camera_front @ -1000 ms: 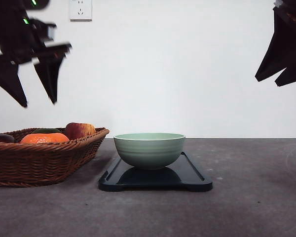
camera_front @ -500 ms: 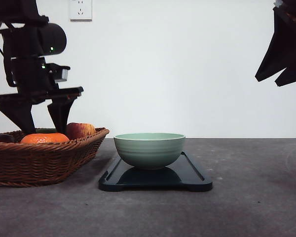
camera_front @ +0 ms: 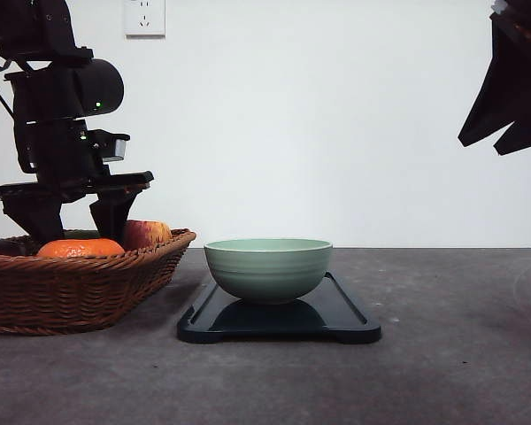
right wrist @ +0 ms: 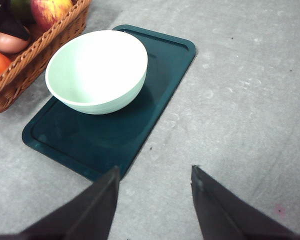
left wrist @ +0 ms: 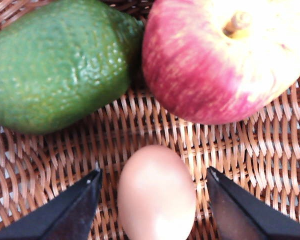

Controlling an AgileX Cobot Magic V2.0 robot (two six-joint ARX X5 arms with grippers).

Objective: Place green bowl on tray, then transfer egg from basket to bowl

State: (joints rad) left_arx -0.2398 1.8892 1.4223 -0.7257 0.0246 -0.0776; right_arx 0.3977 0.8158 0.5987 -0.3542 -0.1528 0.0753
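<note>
The green bowl [camera_front: 267,268] sits upright on the black tray [camera_front: 343,312], also seen from above as bowl [right wrist: 95,70] on tray [right wrist: 160,80]. The wicker basket [camera_front: 71,292] stands left of the tray. My left gripper [camera_front: 75,226] reaches down inside it. In the left wrist view the reddish-brown egg [left wrist: 156,195] lies on the basket weave [left wrist: 65,155], and the left gripper [left wrist: 154,172] is open with one finger on each side, not touching it. My right gripper [camera_front: 482,146] hangs high at the right, open [right wrist: 155,172] and holding nothing. The egg [right wrist: 10,42] also shows by the basket rim [right wrist: 40,45].
The basket also holds a green avocado [left wrist: 55,65], a red-yellow apple [left wrist: 225,55] and an orange [camera_front: 80,248], all close to the egg. Bare grey table [camera_front: 460,310] lies right of the tray. A wall socket [camera_front: 144,18] is behind.
My left arm has come down from high above the basket, and its fingers now reach inside it. The right arm, bowl and tray have not moved.
</note>
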